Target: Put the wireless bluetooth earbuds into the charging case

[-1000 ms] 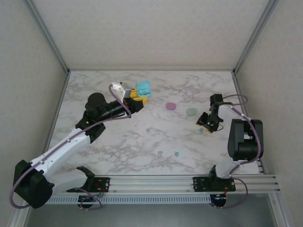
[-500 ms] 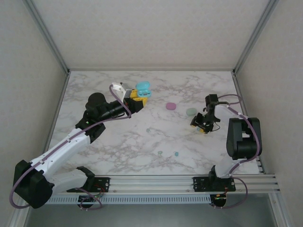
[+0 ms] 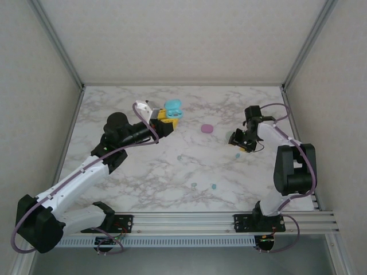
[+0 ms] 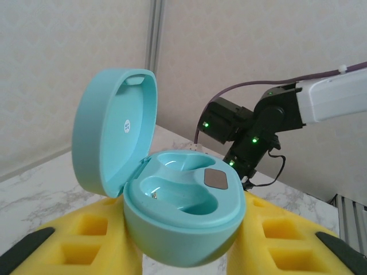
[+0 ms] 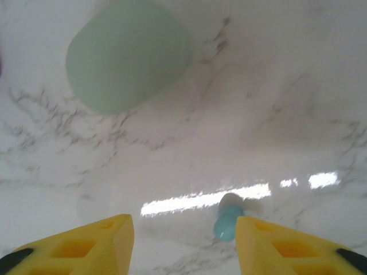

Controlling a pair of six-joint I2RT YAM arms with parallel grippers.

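My left gripper (image 3: 164, 116) is shut on the open teal charging case (image 4: 184, 213) and holds it above the table. The lid (image 4: 113, 133) stands up, and both sockets are empty. My right gripper (image 5: 183, 232) hangs open low over the marble. A teal earbud (image 5: 228, 223) lies between its yellow fingers (image 5: 98, 245), close to the right one and untouched. The same earbud (image 3: 237, 155) lies just in front of the right gripper (image 3: 240, 140) in the top view. More earbuds lie on the table: one (image 3: 179, 157) mid-table, two (image 3: 194, 185) (image 3: 213, 187) nearer the front.
A closed mint green case (image 5: 127, 55) lies just beyond the right fingers. A closed pink case (image 3: 207, 128) sits mid-table between the arms. The right arm (image 4: 252, 133) shows behind the teal case in the left wrist view. Walls and rails frame the table.
My right gripper has moved away from the bases and a little left, now nearer the mint case. Its jaws widened slightly. The left arm stayed still.
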